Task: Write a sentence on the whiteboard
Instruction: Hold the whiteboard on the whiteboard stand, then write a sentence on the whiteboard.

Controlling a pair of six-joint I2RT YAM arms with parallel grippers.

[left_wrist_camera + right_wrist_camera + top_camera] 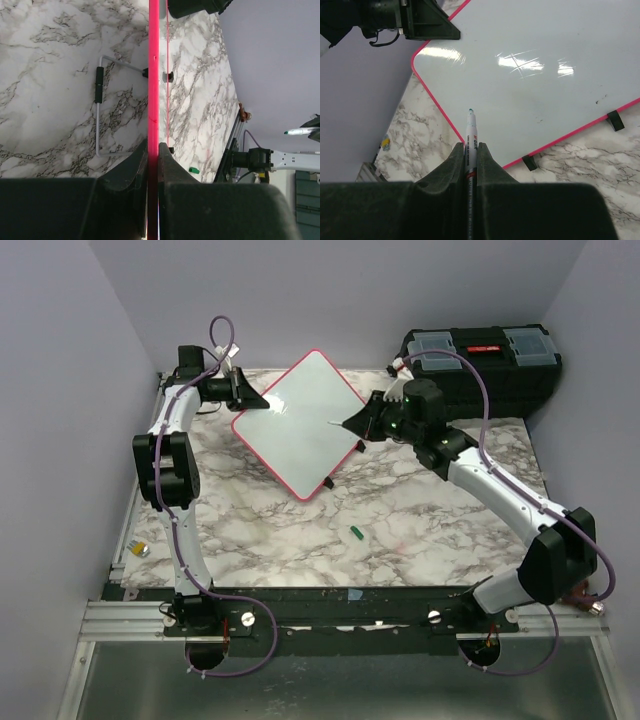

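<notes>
Two left fingers (pixel 131 172) pinch the whiteboard (pixel 298 420) rim; right fingers (pixel 454 162) hold marker (pixel 471 132).

Robot lab test cell: plain lilac walls (pixel 60 390), aluminium rail frame (pixel 120 618), marble-print table (pixel 400 510), black toolbox (pixel 500 365).

arms (pixel 172 418): white links, black joints | cables (pixel 484 400): purple | left end effector (pixel 153 145), right end effector (pixel 470 146): black
</notes>
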